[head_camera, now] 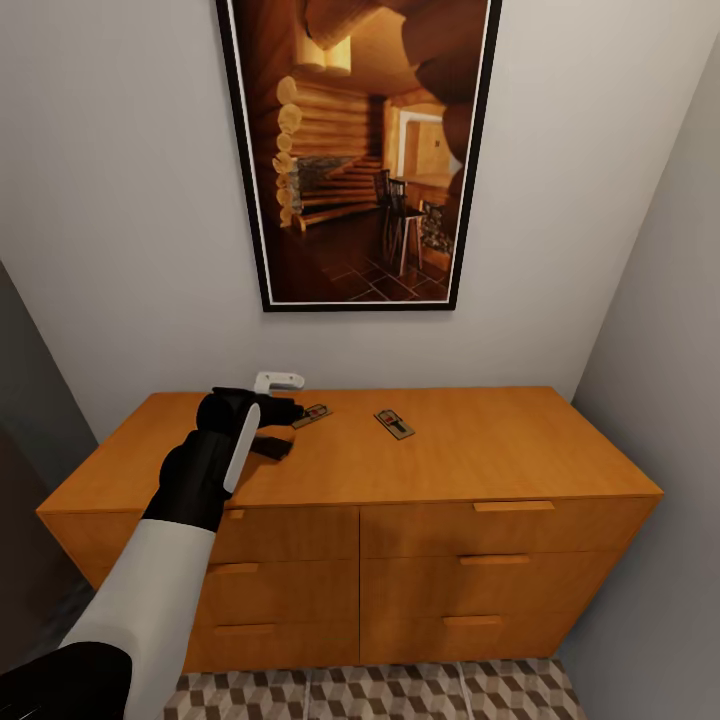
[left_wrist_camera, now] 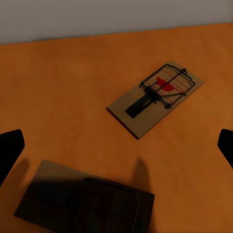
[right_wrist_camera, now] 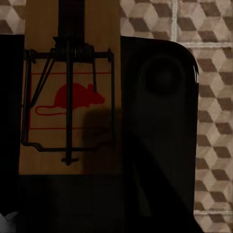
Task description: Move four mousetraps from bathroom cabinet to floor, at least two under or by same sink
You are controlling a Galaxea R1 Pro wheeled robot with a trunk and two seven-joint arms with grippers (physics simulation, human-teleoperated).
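On top of the orange-brown cabinet lie two mousetraps. One mousetrap sits in shadow just ahead of my left gripper, whose fingers are spread wide; it is open and holds nothing. The other mousetrap lies a little farther to the right, lit, with a red mouse print. In the right wrist view a third mousetrap hangs close to the camera above the cube-patterned bathroom floor, with my right gripper shut on its end. The sink is out of view.
A large framed picture hangs on the wall behind the cabinet. Walls close in at both sides, forming a narrow alcove. Patterned floor tiles show in front of the drawers. A black part of my body lies behind the held trap.
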